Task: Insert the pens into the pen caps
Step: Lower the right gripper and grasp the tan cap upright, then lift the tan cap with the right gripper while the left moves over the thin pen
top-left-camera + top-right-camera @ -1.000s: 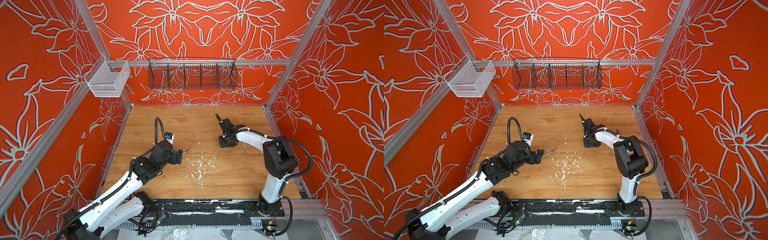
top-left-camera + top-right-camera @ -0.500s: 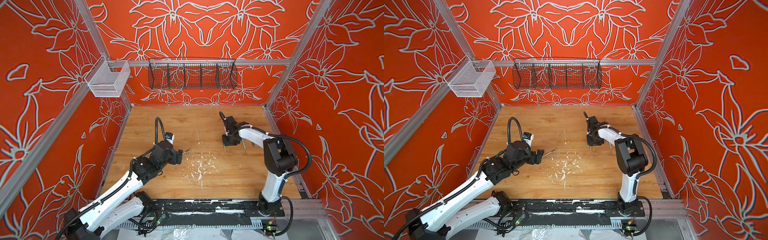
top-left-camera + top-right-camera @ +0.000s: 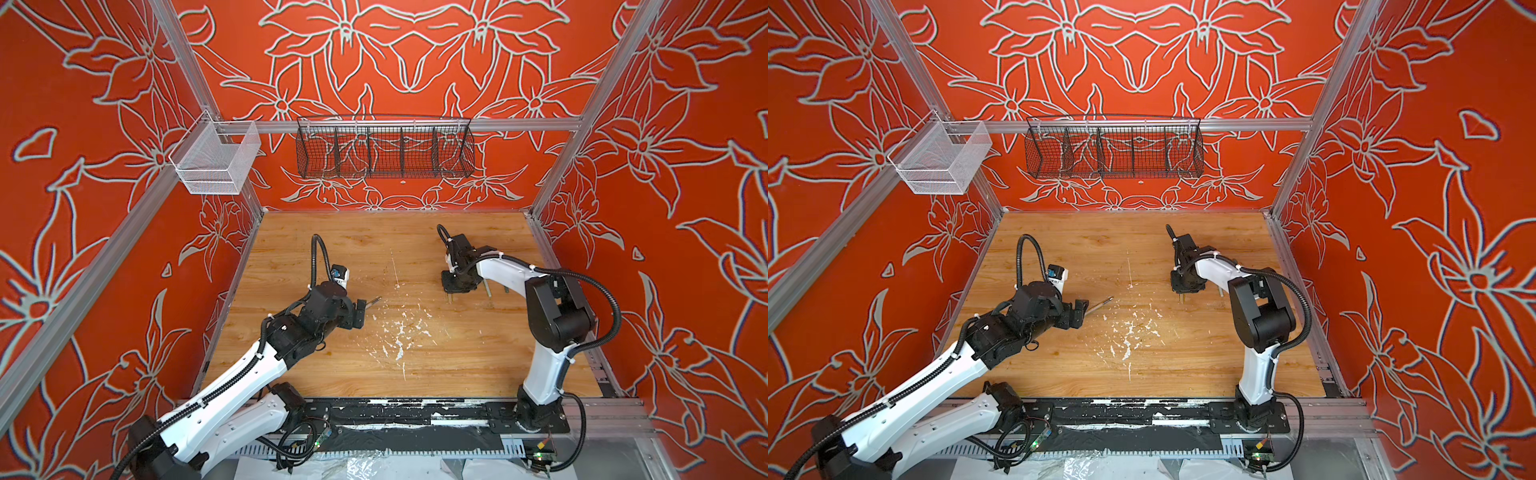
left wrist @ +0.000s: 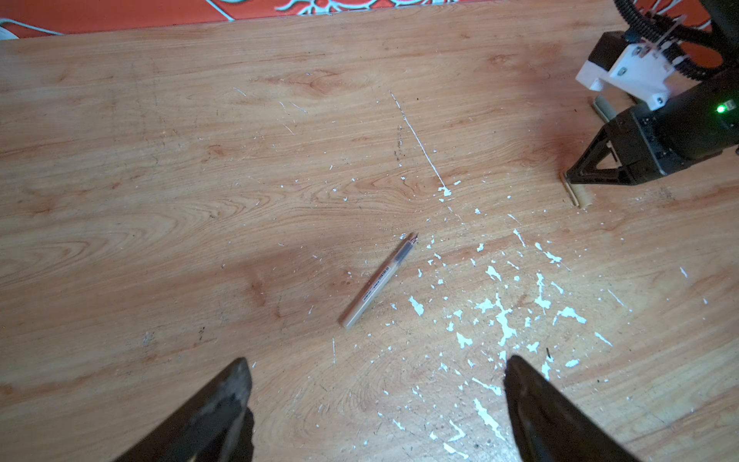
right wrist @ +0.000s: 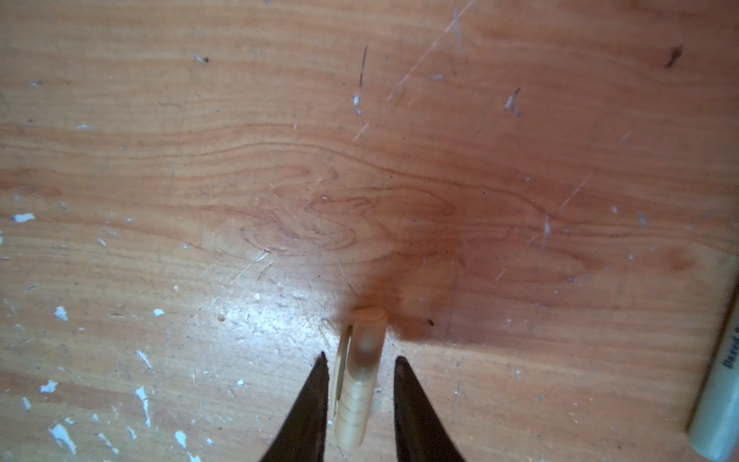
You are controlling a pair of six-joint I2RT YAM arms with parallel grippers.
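tan pen cap [image 5: 357, 384], orange floral walls [image 3: 395, 62]

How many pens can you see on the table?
2: the tan pen lies ahead of the left fingers; a pale green pen lies beside the right fingers. Others may hide under the right arm.

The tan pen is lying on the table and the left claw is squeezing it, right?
No. The tan pen lies on the table, but the left gripper is open and apart from it, as the left wrist view shows.
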